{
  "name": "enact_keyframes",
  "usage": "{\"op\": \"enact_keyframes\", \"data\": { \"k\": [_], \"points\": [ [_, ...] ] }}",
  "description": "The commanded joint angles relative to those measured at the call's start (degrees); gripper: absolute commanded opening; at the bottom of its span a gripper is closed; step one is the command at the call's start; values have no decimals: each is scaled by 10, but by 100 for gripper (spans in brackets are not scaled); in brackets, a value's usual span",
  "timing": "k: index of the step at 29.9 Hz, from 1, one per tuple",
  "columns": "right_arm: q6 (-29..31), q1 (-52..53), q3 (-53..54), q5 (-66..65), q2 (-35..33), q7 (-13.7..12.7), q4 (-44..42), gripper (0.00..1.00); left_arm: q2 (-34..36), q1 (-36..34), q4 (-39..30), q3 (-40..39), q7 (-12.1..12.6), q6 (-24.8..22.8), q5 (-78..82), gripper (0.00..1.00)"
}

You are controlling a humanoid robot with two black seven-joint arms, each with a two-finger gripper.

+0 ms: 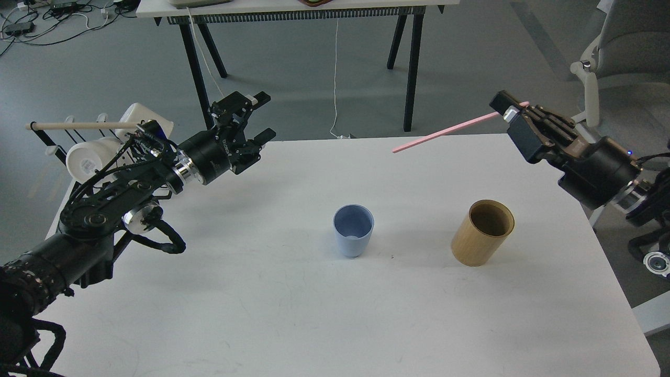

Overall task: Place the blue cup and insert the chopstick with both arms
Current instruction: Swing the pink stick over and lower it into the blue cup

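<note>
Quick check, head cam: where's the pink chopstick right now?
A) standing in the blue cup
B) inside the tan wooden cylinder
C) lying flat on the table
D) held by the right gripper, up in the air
D: the pink chopstick sticks out from the right gripper above the table's far edge, while the blue cup stands upright with no stick in it.

Two black jointed arms, silver rings, loose black cables on left arm (104, 209), white lettering nr jaws
</note>
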Motion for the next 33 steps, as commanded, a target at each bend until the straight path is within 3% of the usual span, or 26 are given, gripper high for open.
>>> {"op": "enact_keyframes", "data": {
  "k": [1, 7, 25, 30, 33],
  "points": [
    [0, 71, -99, -19, 17, 0, -17, 1, 0, 1, 0, 0, 0, 0, 0, 90],
    [1, 126, -168, -35, 54, 0, -41, 1, 0, 5, 1, 0, 0, 0, 0, 91],
    [1, 135, -195, -42, 141, 0, -114, 1, 0, 13, 13, -1, 0, 0, 0, 92],
    [1, 135, -196, -42, 151, 0, -116, 3, -1, 13, 13, -2, 0, 0, 0, 92],
    [1, 135, -196, -41, 157, 0, -116, 10, -1, 12, 13, -2, 0, 0, 0, 92]
  ]
}}
